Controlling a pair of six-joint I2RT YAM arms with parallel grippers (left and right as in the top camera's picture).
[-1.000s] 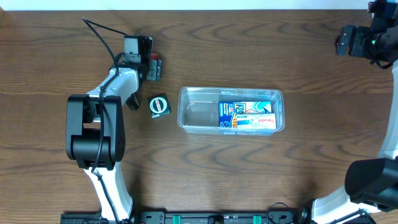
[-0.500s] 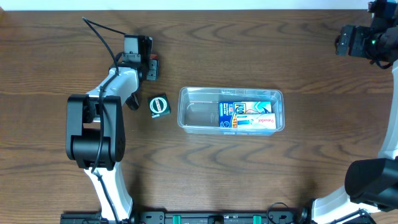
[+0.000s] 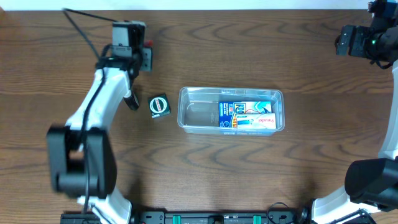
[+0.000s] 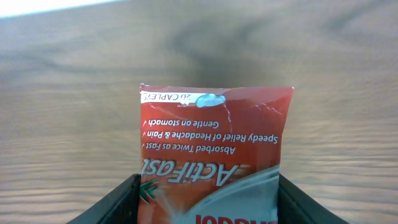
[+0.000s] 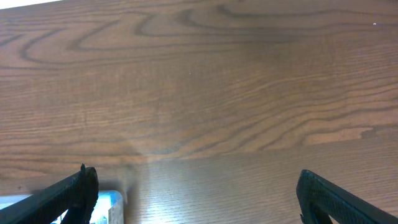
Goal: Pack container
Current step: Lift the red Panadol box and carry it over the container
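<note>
One view, left wrist, shows left tool [image 4: 208,185] clamping red pack [image 4: 214,134]; right tool [image 5: 196,186] gapes.

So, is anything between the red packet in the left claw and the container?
Nothing visible does. The left claw holds the red packet beyond the container; a small black box lies beside its left end, off the direct line.

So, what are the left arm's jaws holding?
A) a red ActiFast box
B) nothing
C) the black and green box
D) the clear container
A: the left wrist view shows the red ActiFast box between the jaws of the left gripper; the black and green box lies beside the container.
</note>
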